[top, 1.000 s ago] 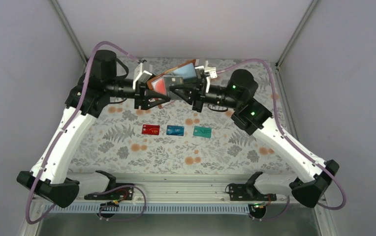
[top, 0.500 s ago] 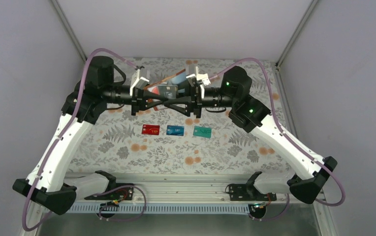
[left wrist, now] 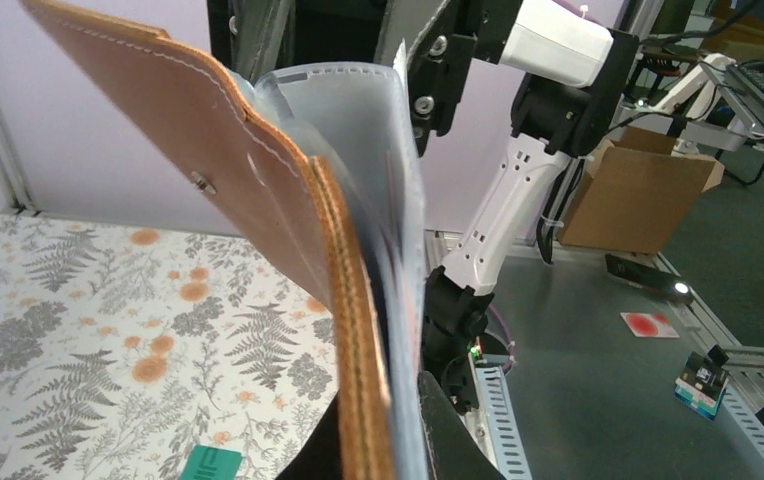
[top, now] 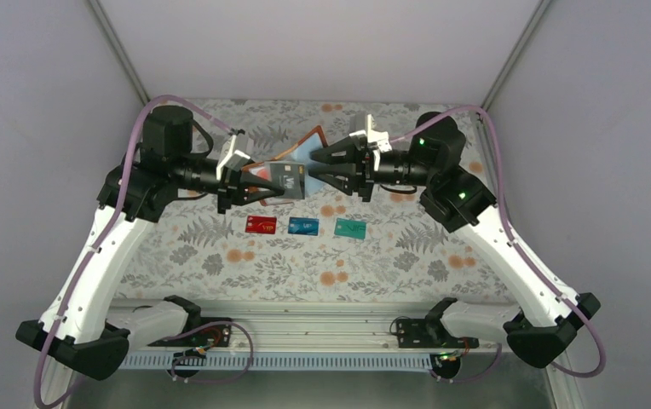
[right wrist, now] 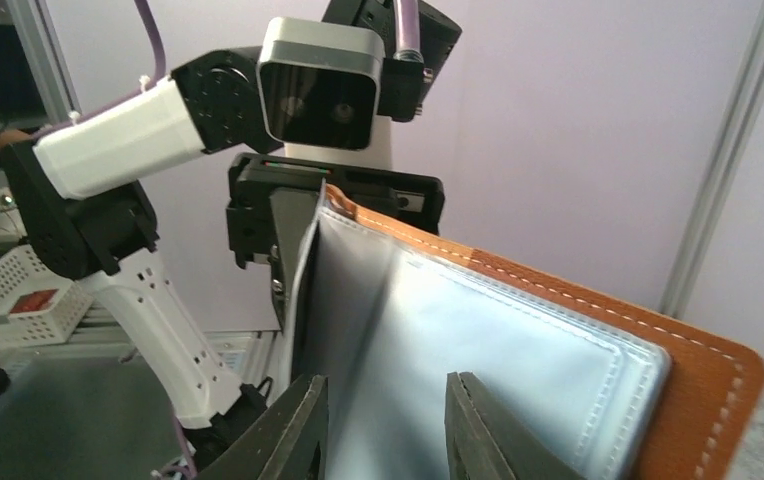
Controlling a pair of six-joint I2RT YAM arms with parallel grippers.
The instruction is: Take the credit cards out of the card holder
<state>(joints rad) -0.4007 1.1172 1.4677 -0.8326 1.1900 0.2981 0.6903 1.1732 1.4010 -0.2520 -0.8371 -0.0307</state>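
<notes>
above the floral worktop's [top: 220, 256] far middle the left gripper [left wrist: 378, 410] clamps the open holder [top: 295, 162], tan leather with pale stitching and grey-blue pockets, the right gripper [right wrist: 388, 385] narrowly parted at its pocket, while red [top: 261, 225], blue [top: 303, 226] and teal [top: 350, 228] cards lie in a row mid-worktop.

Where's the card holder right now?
In the top view the card holder hangs open in mid-air at centre-back, clamped in the left gripper, the open right gripper at its pale pocket, just beyond the row of three cards.
</notes>
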